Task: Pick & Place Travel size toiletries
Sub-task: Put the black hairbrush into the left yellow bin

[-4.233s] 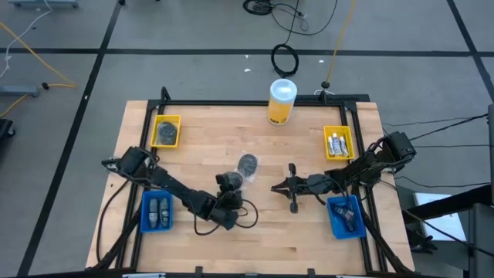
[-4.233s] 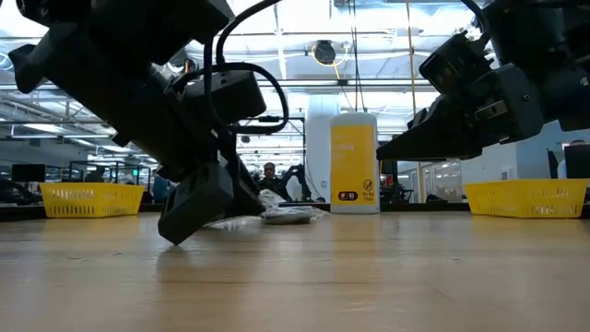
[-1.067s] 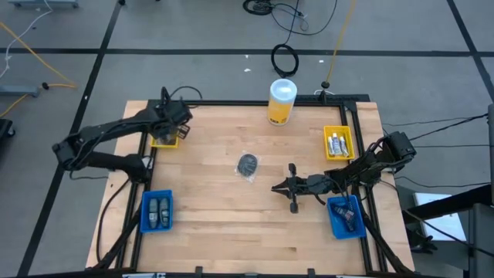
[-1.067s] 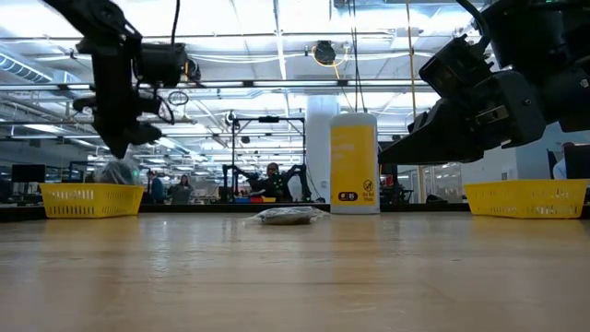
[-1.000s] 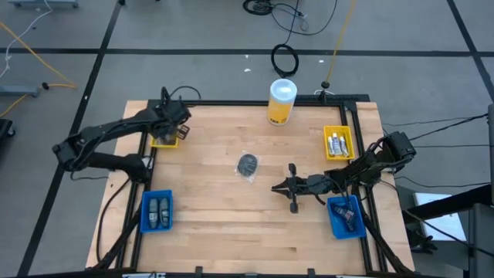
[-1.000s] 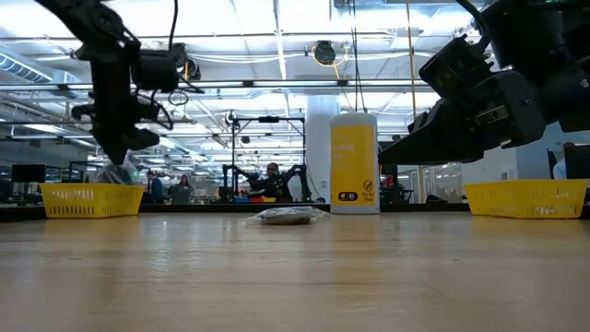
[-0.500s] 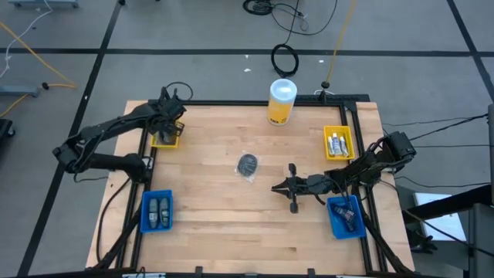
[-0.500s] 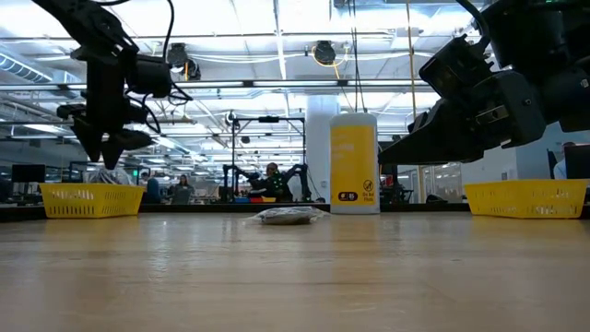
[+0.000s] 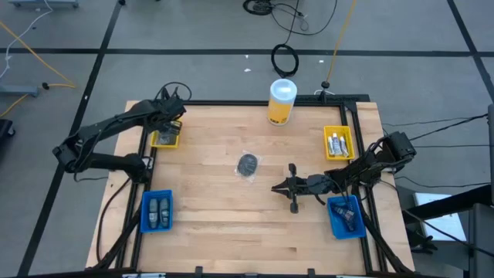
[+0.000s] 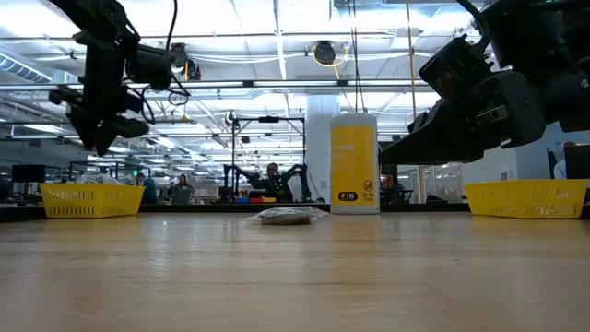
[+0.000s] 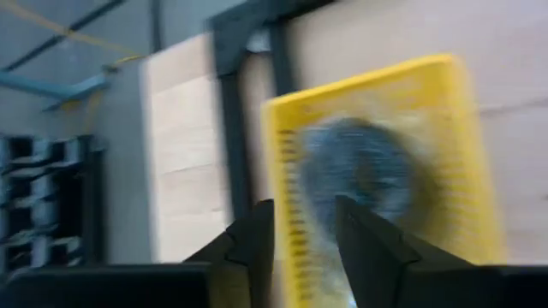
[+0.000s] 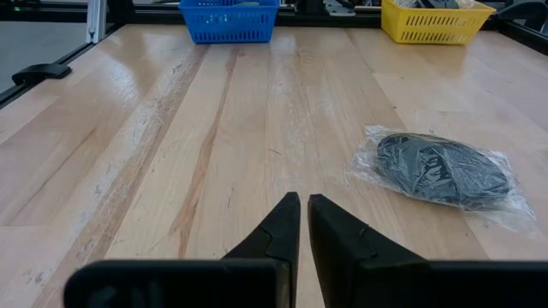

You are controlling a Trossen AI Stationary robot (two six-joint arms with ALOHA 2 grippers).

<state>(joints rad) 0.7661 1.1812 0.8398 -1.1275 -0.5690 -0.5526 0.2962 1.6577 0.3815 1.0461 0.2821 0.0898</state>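
Observation:
A dark grey disc in clear wrap [image 9: 248,164] lies flat on the wooden table near its middle, also seen as the disc [image 12: 441,171] in the right wrist view. My right gripper [image 9: 274,187] hovers shut to the right of it, touching nothing. My left gripper [image 9: 171,123] hangs open above the yellow bin [image 9: 165,137] at the far left. In the left wrist view another wrapped disc [image 11: 360,171] rests in that bin [image 11: 462,154], beyond my open fingers [image 11: 257,239].
A tall yellow container with a white lid [image 9: 282,100] stands at the far edge. A yellow bin with white tubes [image 9: 338,143] sits at the right. One blue bin holds dark bottles [image 9: 157,210], near left; another blue bin [image 9: 345,215] is near right.
My left gripper has let go of a wrapped disc, which now lies in the far-left yellow bin. The gripper has then risen above the bin, turned a lot and drifted toward the table's far left corner.

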